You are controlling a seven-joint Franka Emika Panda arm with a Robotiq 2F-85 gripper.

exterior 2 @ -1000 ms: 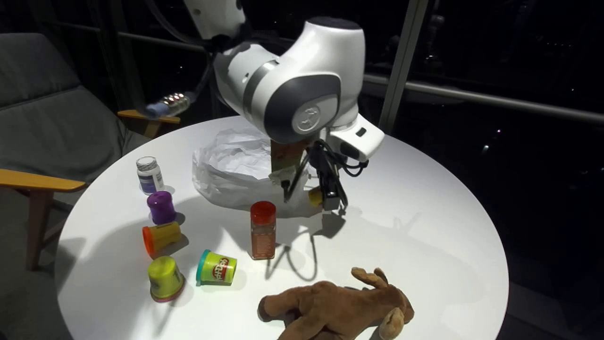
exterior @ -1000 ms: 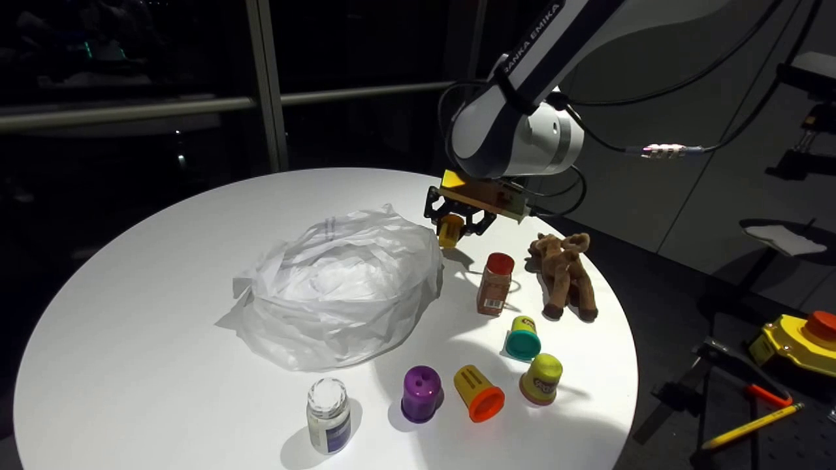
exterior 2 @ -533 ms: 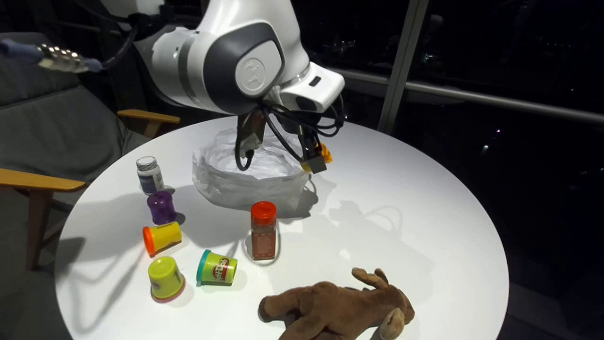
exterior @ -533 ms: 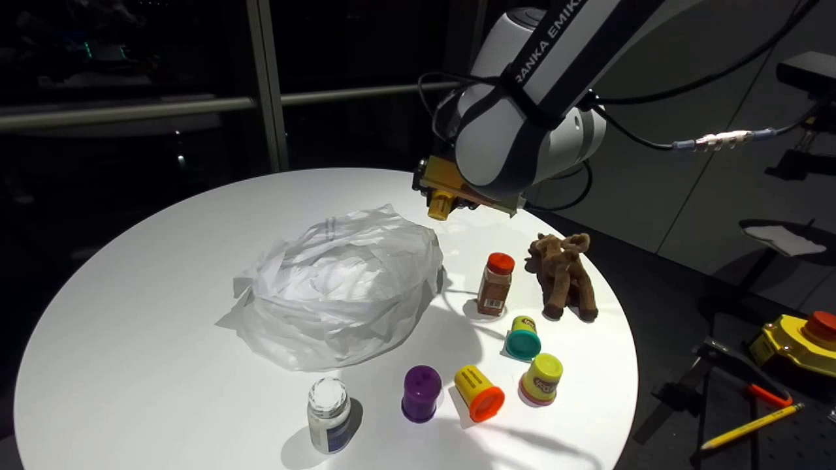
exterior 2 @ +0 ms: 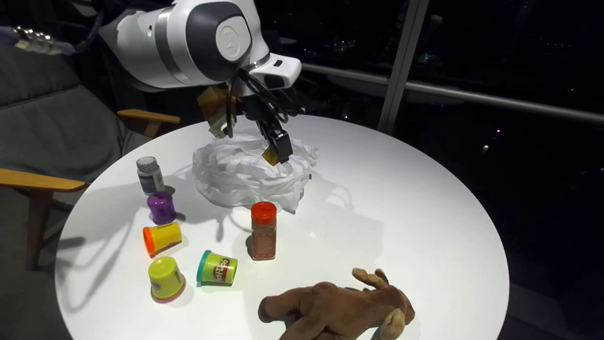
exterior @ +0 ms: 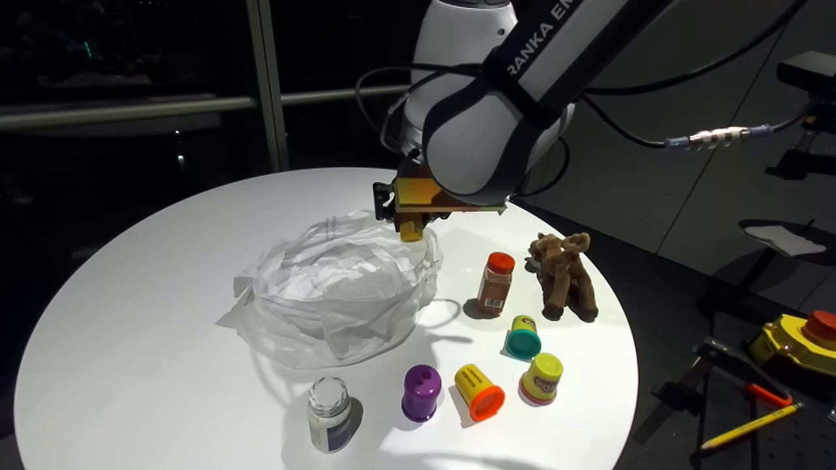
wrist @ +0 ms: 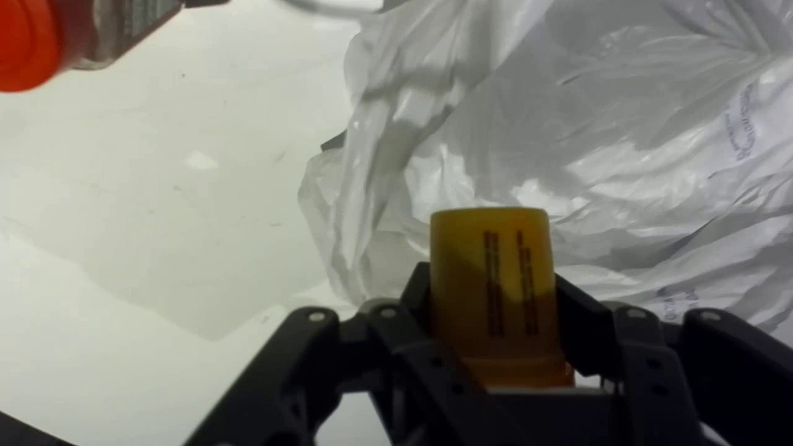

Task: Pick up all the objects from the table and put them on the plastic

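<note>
Bright, shadow-streaked table (exterior 2: 406, 212) amid darkness

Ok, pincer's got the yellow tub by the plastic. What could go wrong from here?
The yellow tub hangs near the edge of the plastic; released there, it might roll off. The pincer could snag the loose folds if it goes lower. A wide swing might knock over the red-capped jar, upright near the plastic.
</note>
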